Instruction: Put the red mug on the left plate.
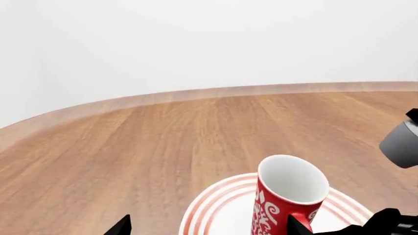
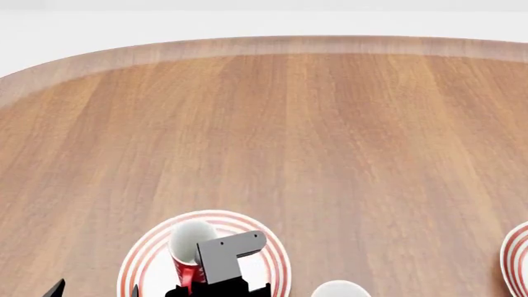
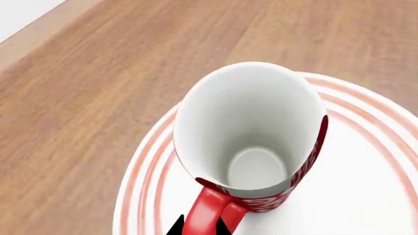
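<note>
Red mug (image 3: 251,142) first: the right wrist view looks straight down its white inside to the bottom, and shows its red loop handle (image 3: 212,213) running between two dark fingertips (image 3: 176,227) of the right gripper (image 3: 199,229), one on each side of the handle and close against it, so the jaws stand nearly closed on the handle. Beyond the jaws the mug stands over the left plate (image 3: 140,191), whose red rings curve round it on both sides; whether its base rests on the plate or hangs just above it cannot be told from this view. The left wrist view gives what that one does not: the mug's outer wall with its white scroll pattern, the mug (image 1: 284,196) tilted slightly and set on or over the plate (image 1: 209,210), with the dark end of the right arm (image 1: 385,223) beside it. Only two black tips of the left gripper (image 1: 202,230) show there, well apart, with nothing between them. The head view alone shows the whole layout: the mug (image 2: 188,250) on the ringed plate (image 2: 144,260), the right arm's grey bracket (image 2: 227,253) over it, a white mug's rim (image 2: 340,289) nearby, and a second ringed plate (image 2: 515,257) well apart on the wooden table (image 2: 313,136).
</note>
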